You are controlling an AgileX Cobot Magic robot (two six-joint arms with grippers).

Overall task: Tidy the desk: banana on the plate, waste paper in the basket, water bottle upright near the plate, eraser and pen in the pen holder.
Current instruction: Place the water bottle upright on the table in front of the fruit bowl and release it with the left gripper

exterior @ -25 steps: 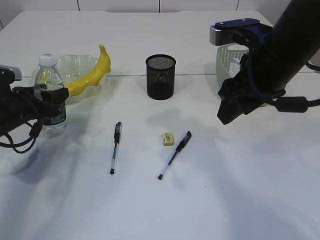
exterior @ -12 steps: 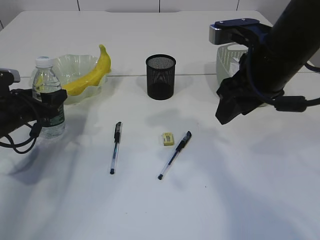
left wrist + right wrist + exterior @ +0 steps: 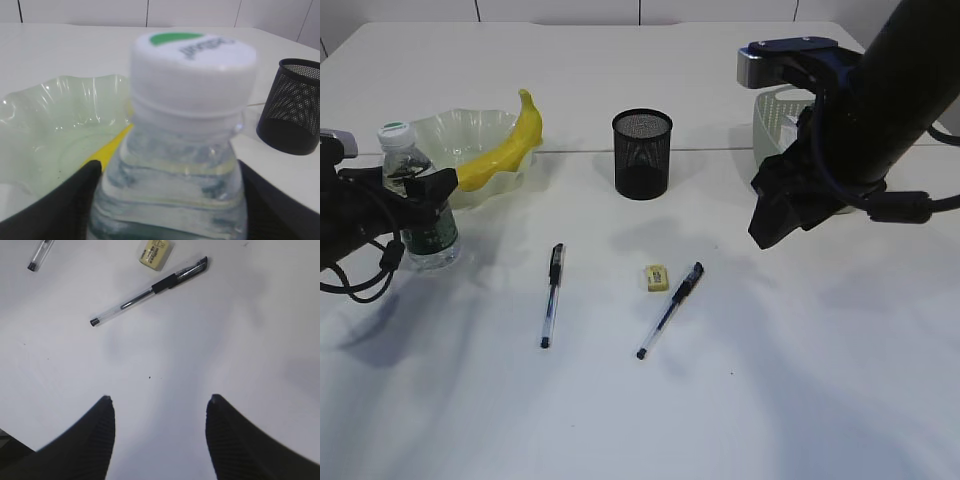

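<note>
White desk (image 3: pixel 740 400): our left gripper (image 3: pixel 415 195) flanks the tilted water bottle (image 3: pixel 415 205) (grip unclear) near the plate (image 3: pixel 470 125); we should back off straight. Right gripper (image 3: pixel 159 410) gapes empty.

The bottle (image 3: pixel 416 205) has tipped from upright to leaning left, its cap now further left and lower against the plate (image 3: pixel 480 135) rim than a second ago. The left tool (image 3: pixel 395 195) has spread wider around the bottle and drawn slightly left. The right tool (image 3: pixel 159 412) has shifted marginally left and down above the tabletop (image 3: pixel 740 400).
</note>
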